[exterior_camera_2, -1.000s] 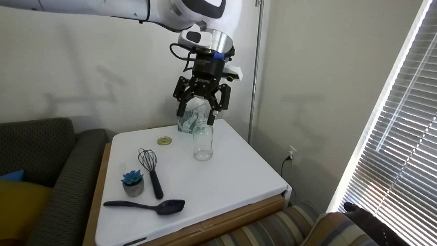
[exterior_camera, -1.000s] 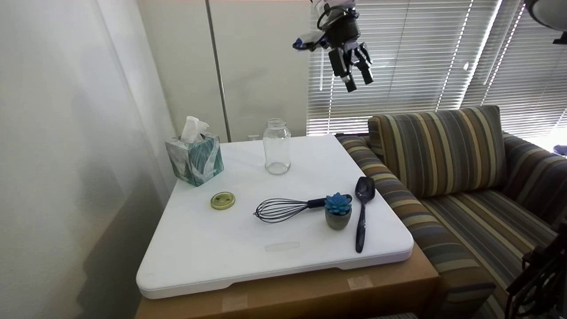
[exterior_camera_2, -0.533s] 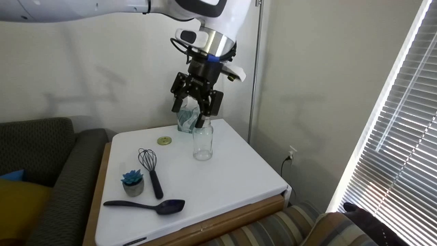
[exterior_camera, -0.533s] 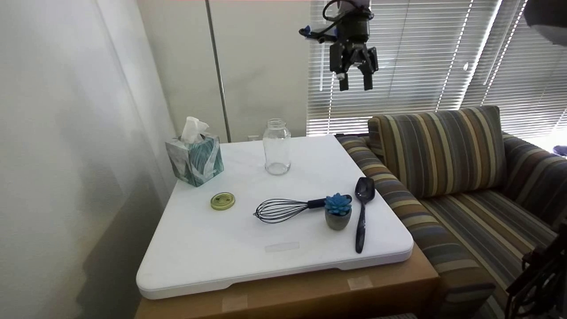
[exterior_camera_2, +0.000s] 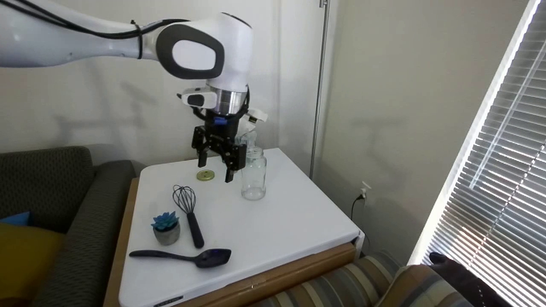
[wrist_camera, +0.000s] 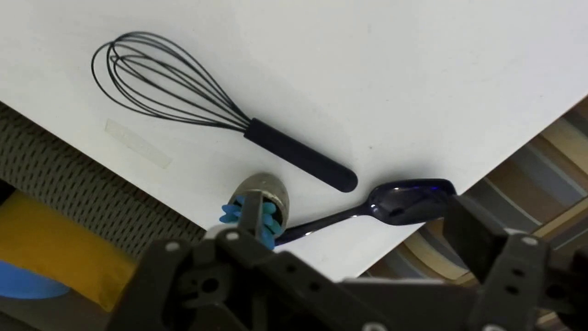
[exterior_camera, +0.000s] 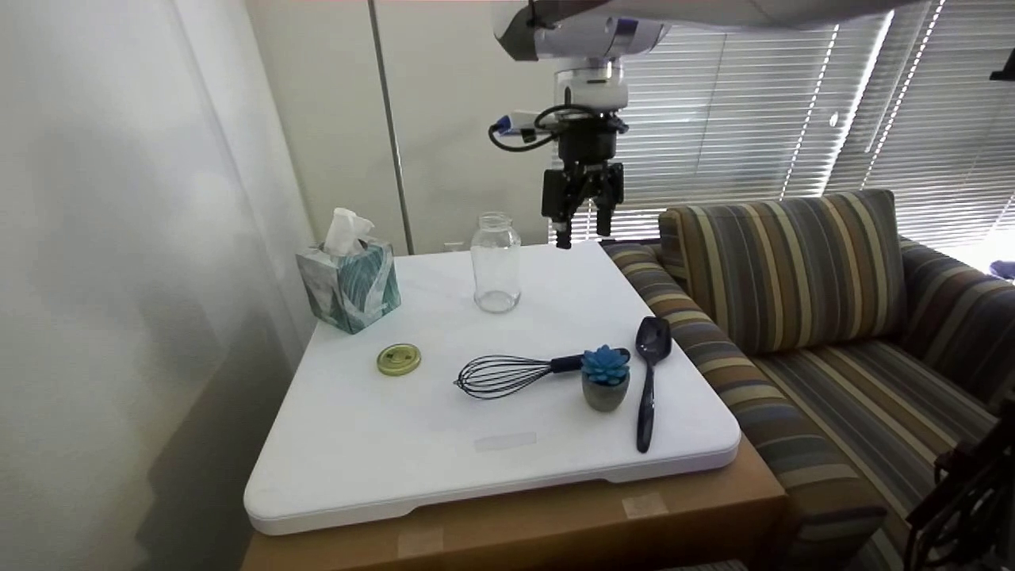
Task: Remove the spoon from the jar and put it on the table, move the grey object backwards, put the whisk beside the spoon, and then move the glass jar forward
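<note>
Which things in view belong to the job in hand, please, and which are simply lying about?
Part of the job:
black spoon, lying on the white table
whisk
glass jar, standing upright
grey pot, probably what the task calls the grey object

Just lying about:
teal tissue box
yellow-green disc
translucent strip
yellow cushion
</note>
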{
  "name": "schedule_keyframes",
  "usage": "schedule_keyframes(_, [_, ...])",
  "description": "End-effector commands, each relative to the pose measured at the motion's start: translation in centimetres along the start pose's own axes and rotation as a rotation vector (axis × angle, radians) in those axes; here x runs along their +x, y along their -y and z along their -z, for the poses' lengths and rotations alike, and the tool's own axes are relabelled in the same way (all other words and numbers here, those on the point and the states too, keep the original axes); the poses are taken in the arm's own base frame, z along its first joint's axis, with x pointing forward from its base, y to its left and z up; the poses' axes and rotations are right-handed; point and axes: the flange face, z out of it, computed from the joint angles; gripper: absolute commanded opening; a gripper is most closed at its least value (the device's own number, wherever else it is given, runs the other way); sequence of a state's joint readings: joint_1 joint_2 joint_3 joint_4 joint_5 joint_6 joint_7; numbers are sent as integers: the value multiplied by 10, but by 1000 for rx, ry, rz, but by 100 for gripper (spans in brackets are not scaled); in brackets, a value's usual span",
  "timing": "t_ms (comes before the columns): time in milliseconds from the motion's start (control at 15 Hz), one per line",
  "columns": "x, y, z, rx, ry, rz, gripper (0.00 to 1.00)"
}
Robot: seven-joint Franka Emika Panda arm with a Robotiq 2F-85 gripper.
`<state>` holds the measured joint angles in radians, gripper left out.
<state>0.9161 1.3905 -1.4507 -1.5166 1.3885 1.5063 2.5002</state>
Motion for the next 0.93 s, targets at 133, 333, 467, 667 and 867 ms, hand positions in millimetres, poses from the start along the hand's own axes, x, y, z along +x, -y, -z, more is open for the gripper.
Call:
schedule_keyframes(133, [75, -50, -27, 43, 41, 61, 100])
schedule_keyframes(333, [53, -66, -32, 86, -12, 59, 100])
schedule_keyframes(467, [50, -67, -33, 83, -15, 60, 100])
schedule_keyframes(667, [56, -68, -33, 87, -26, 17, 100])
schedule_keyframes(867, [63, -80, -38, 88, -40, -67, 100])
